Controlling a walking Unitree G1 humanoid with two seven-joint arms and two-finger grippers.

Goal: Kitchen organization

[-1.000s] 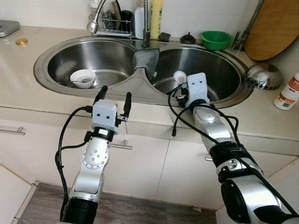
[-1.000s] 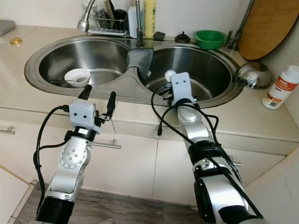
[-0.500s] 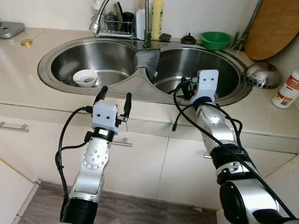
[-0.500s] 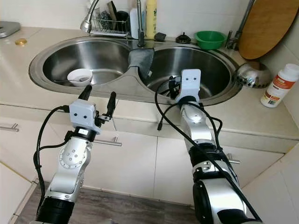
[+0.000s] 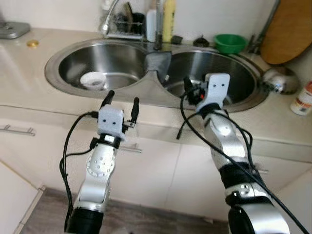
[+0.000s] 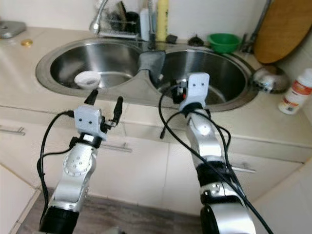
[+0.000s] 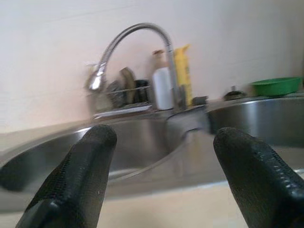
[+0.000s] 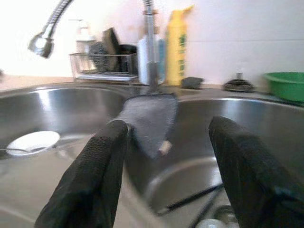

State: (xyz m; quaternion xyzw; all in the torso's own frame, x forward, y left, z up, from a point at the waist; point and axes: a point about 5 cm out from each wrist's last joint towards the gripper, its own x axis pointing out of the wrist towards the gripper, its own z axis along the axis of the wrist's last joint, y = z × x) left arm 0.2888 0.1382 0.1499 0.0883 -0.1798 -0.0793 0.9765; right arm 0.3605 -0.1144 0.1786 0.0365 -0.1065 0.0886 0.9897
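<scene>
**Both grippers spread at the double sink**

We stand before a steel double sink (image 5: 63,61) set in a pale counter (image 5: 24,97). Our left gripper (image 5: 122,100) hangs at the counter's front edge, short of the left basin, its two black fingers spread with nothing between them. Our right gripper (image 8: 166,166) reaches over the near rim of the right basin, fingers (image 8: 95,175) likewise apart and holding nothing. A white bowl (image 5: 93,79) with a spoon in it lies in the left basin. A grey cloth (image 8: 149,116) drapes over the divider between the basins, below the tap. Behind the sink stand a wire rack (image 7: 121,97) of utensils, a white bottle (image 7: 161,88) and a yellow bottle (image 8: 176,45). A green bowl (image 5: 230,42) sits on the back rim, right of the tap, and a wooden board (image 5: 290,29) leans against the wall at far right.
</scene>
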